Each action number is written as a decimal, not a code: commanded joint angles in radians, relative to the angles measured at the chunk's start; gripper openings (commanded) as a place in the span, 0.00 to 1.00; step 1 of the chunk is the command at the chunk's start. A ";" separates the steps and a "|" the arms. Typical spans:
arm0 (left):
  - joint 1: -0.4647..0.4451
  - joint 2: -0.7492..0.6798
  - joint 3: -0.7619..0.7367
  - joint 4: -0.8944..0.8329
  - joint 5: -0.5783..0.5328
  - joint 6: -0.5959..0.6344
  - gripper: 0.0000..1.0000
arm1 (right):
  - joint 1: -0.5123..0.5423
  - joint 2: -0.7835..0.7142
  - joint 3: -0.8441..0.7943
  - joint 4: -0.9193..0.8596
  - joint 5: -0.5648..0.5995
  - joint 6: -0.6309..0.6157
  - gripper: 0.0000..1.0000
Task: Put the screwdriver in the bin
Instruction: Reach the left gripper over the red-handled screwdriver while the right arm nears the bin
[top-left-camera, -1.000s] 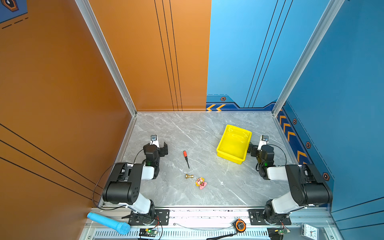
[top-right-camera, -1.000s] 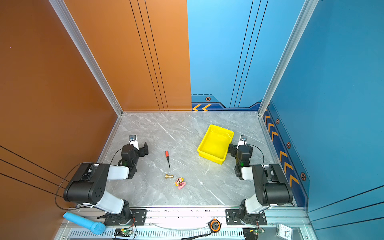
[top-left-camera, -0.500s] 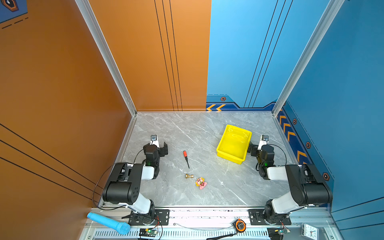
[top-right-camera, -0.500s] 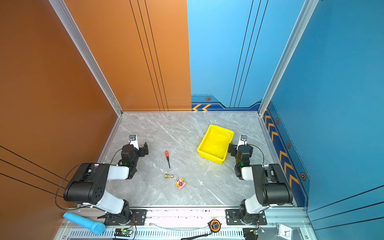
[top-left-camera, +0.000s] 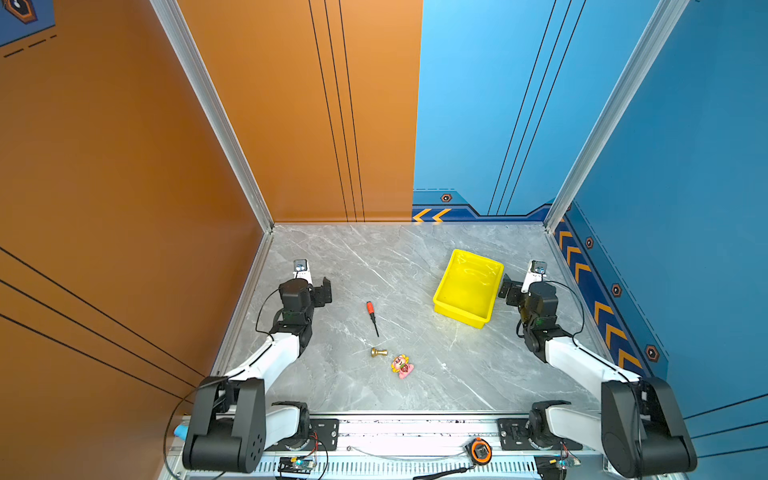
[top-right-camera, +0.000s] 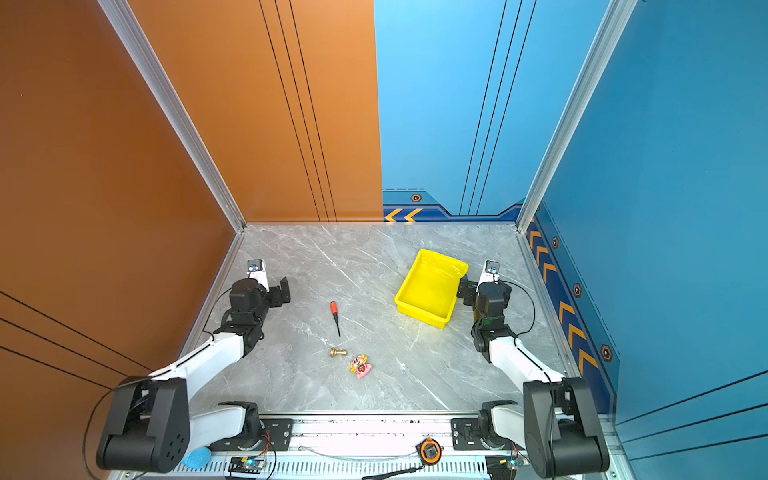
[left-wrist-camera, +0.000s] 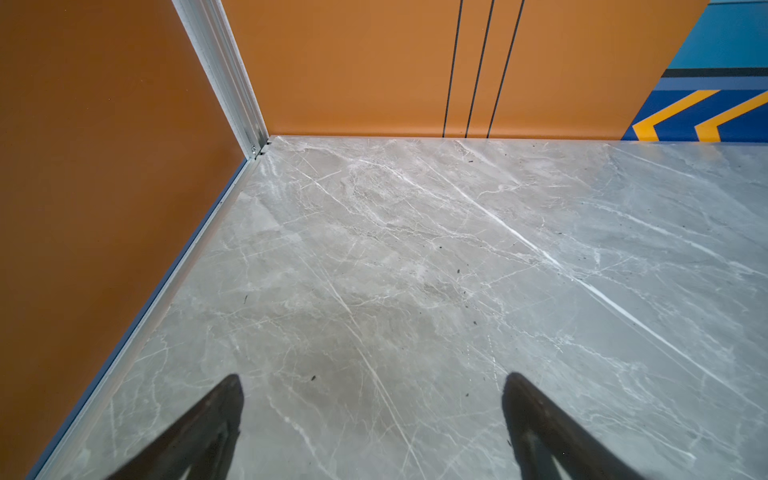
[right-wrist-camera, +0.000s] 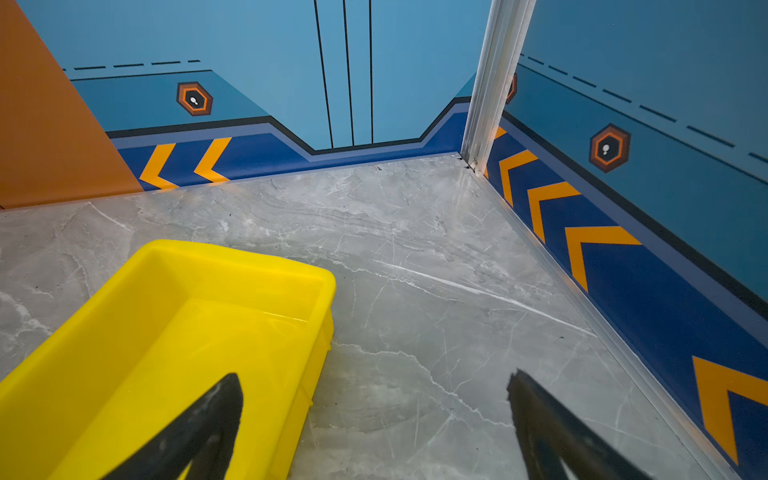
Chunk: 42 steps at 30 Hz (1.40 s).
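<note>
Grey marble tabletop (top-left-camera: 415, 266). Nearer, well left of the bin (top-left-camera: 461, 312), a screwdriver (top-left-camera: 371, 313) lying flat, untouched. Farther left, left gripper (left-wrist-camera: 374, 379), jaws wide over bare marble. Just right of the bin, right gripper (right-wrist-camera: 374, 378), jaws wide, holding nothing. Inside the bin, only glossy yellow floor. Beyond it, orange wall (top-left-camera: 332, 124) and blue wall (top-left-camera: 478, 104).

The left arm's black elbow joint (top-left-camera: 224, 424) and the right arm's black elbow joint (top-left-camera: 648, 428) now sit nearer the front, over the front metal rail (top-left-camera: 415, 428). Their white forearms (top-left-camera: 266, 361) are drawn out longer. The left one now hides most of the light-blue cylinder (top-left-camera: 179, 431).
</note>
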 joint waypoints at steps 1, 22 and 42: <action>-0.007 -0.076 0.087 -0.394 -0.025 -0.155 0.98 | 0.023 -0.101 0.073 -0.293 0.090 0.131 1.00; -0.366 0.139 0.453 -0.996 0.127 -0.469 0.95 | 0.453 -0.251 0.283 -0.896 0.153 0.294 1.00; -0.480 0.685 0.832 -1.057 0.037 -0.623 0.74 | 0.511 -0.161 0.388 -0.847 -0.011 0.160 1.00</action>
